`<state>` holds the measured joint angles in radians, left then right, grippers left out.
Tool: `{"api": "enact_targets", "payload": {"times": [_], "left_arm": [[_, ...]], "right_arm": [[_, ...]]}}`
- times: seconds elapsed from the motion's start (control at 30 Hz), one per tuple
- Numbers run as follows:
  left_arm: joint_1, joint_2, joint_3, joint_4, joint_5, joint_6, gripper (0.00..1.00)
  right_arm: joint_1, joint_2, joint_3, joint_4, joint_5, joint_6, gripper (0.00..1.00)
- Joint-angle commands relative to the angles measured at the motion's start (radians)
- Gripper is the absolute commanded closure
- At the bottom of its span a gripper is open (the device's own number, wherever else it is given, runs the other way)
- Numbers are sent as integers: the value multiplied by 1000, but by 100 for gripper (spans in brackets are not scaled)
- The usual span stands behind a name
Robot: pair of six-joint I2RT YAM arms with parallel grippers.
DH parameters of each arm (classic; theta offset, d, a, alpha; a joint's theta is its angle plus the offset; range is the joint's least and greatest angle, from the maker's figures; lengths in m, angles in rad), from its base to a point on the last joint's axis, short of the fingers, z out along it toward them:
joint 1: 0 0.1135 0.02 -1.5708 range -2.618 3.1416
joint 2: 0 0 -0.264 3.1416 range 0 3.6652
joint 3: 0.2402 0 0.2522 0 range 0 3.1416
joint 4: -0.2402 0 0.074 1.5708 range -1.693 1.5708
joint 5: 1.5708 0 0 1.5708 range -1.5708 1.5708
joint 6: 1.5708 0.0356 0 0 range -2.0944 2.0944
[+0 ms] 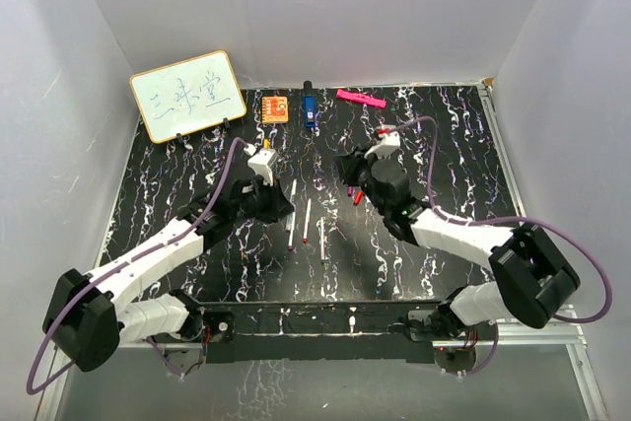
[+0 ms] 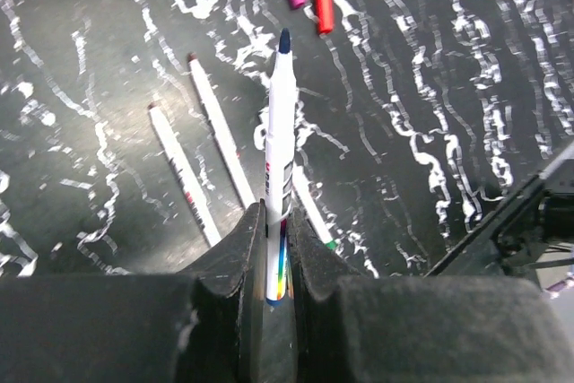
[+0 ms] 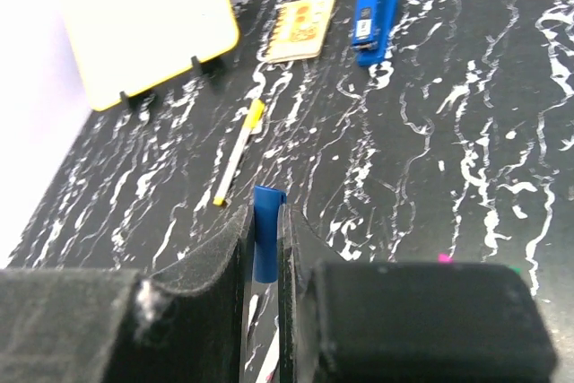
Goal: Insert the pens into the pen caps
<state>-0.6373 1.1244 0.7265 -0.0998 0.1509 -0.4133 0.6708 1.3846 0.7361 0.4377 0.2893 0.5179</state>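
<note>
From above, spare pens [image 1: 307, 221] lie loose on the worktop [image 1: 177, 175].

Left wrist: the left claw [image 2: 273, 221] clamps the blue-tipped pen [image 2: 282, 123] near its tail; it is probably light, stiff and slippery.

Right wrist: the right claw [image 3: 266, 219] pinches the stubby blue cap [image 3: 266, 206], which looks liable to twist.

Glossy white plastic pen [image 2: 281, 150]; smooth plastic blue cap [image 3: 265, 239]; marble-look tabletop [image 2: 448, 87]

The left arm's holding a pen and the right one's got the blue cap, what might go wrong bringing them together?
The left gripper pinches the blue-tipped pen near its tail, so pushing may tilt it or slide it back.
The blue cap sits deep in the right gripper, little of it showing, so the tip could strike a finger instead.
Loose pens lie on the table close under the held pen and could get knocked.
</note>
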Motion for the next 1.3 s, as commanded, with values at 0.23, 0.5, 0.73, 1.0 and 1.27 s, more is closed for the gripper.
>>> {"api": "enact_targets", "payload": {"times": [0.23,0.5,0.73,1.0,1.27], "left_arm": [[-20,-8,-166,608,222,-154,100],[-57,48,-164,697,256,-185,100],[-73,42,-148,693,250,-149,100],[-85,20,-127,641,216,-72,100],[-87,0,-122,620,197,-58,100]], "right_arm": [[4,-76,-261,771,-244,58,100],[3,-64,-271,881,-336,106,100],[3,-65,-263,862,-339,117,100],[3,-67,-237,774,-360,111,100],[3,-73,-236,755,-347,94,100]]}}
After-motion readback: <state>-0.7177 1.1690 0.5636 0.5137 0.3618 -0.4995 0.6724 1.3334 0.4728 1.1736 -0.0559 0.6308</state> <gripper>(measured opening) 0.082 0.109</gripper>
